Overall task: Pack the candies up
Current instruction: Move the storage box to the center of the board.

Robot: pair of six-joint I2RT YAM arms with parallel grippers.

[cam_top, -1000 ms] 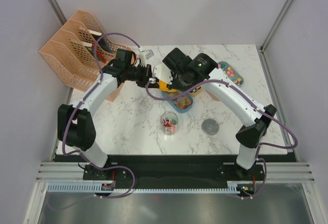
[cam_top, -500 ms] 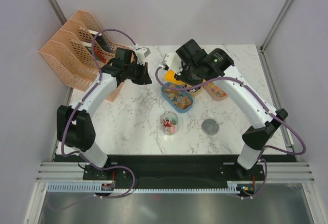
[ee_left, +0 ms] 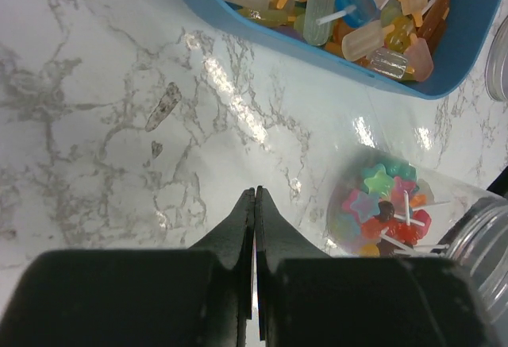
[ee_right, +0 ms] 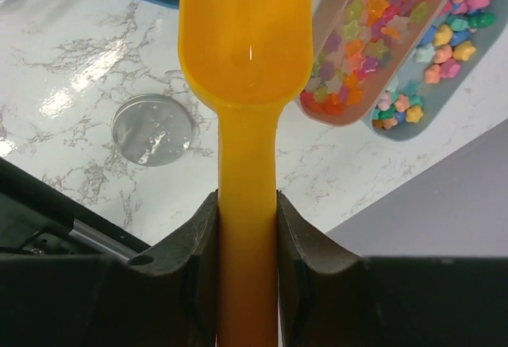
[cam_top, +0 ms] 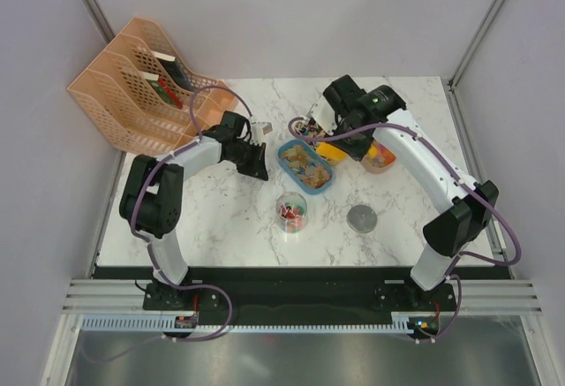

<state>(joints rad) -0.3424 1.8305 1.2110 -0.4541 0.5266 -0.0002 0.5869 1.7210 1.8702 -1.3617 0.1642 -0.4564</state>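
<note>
Candies show in several places: popsicle shapes in the blue oval tray (cam_top: 305, 166) (ee_left: 262, 33), star lollipops in the clear jar (cam_top: 291, 213) (ee_left: 385, 212), and small stars (ee_right: 361, 53) in a tan tray (ee_right: 311, 113) and a grey-blue tray (ee_right: 476, 53). My right gripper (cam_top: 342, 141) (ee_right: 246, 196) is shut on the handle of the yellow-orange scoop (cam_top: 329, 151) (ee_right: 244, 37). Its bowl is empty and hangs beside the tan tray (cam_top: 378, 158). My left gripper (cam_top: 253, 160) (ee_left: 255, 192) is shut on nothing, low over the marble left of the blue tray.
The jar's round clear lid (cam_top: 361, 219) (ee_right: 152, 130) lies flat on the marble right of the jar. Peach mesh file racks (cam_top: 132, 77) stand at the back left corner. A small dish of dark sweets (cam_top: 307, 127) sits behind the blue tray.
My left arm has drawn back and dropped to the table left of the blue tray. My right arm has carried the scoop right, off the blue tray and toward the tan tray.
</note>
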